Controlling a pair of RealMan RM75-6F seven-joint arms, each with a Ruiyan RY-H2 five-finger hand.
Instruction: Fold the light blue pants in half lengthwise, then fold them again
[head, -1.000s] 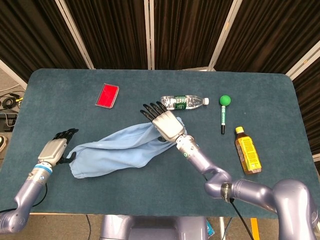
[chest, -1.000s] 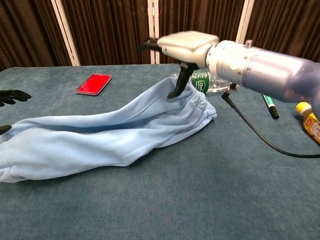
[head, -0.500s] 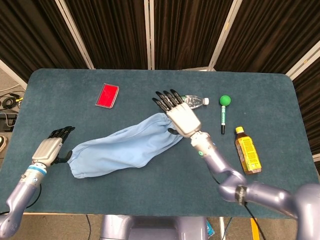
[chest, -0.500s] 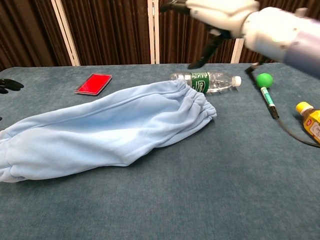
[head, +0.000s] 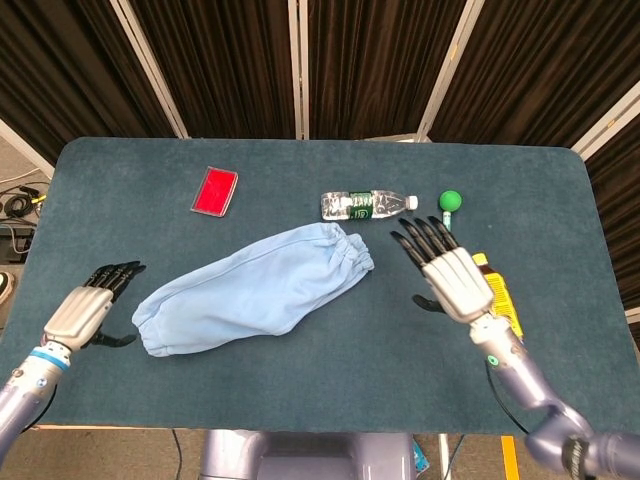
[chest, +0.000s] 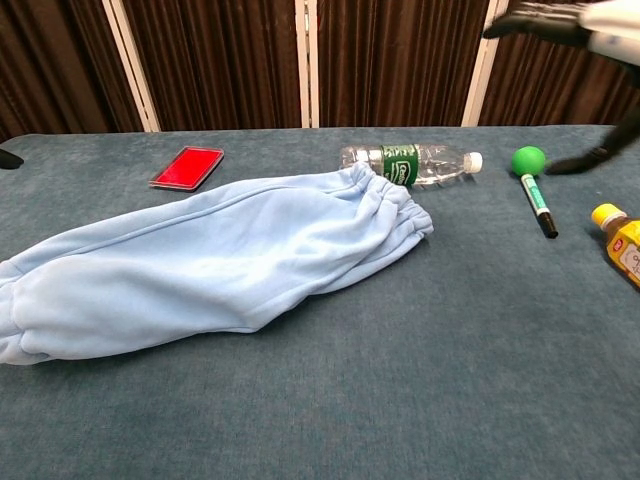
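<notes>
Light blue pants (head: 255, 290) flat on table (head: 300, 170) — left hand (head: 85, 312), right hand (head: 452, 280) both spread, empty.

Soft matt cloth pants (head: 255, 290); glossy plastic bottle (head: 366, 204)

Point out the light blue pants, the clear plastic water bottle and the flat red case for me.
light blue fabric pants (head: 255, 290), head view, middle of the cloth.
clear plastic water bottle with green label (head: 362, 205), head view, on the label.
flat red rectangular case (head: 215, 190), head view, centre of its top face.
</notes>
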